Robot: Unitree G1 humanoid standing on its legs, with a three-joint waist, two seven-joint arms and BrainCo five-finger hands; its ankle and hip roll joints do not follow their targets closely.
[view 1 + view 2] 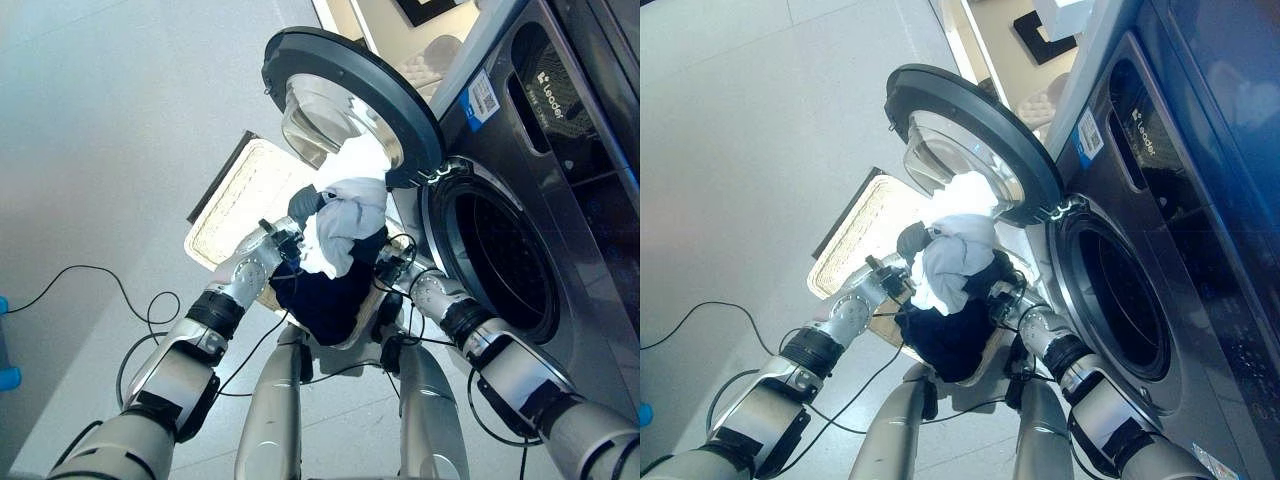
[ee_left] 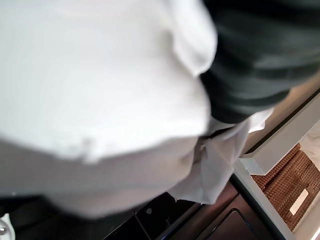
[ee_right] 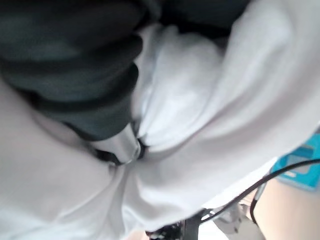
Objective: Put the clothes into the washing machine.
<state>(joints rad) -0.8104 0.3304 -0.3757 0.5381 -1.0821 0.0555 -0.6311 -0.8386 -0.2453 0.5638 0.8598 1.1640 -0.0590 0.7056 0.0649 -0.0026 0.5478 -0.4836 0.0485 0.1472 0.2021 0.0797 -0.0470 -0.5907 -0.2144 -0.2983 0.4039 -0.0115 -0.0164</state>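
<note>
A robot lifts a white cloth garment (image 1: 338, 250) between its left hand (image 1: 272, 243) and right hand (image 1: 397, 268), both buried in fabric, their grip impossible to judge. The garment hangs beside the dark grey front-loading washing machine (image 1: 560, 200), whose round glass door (image 1: 345, 105) stands open. Nothing appears loaded yet.

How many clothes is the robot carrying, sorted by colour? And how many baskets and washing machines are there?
White clothes: 1
Dark clothes: 0
Baskets: 1
Washing machines: 1
Total: 3 things
</note>
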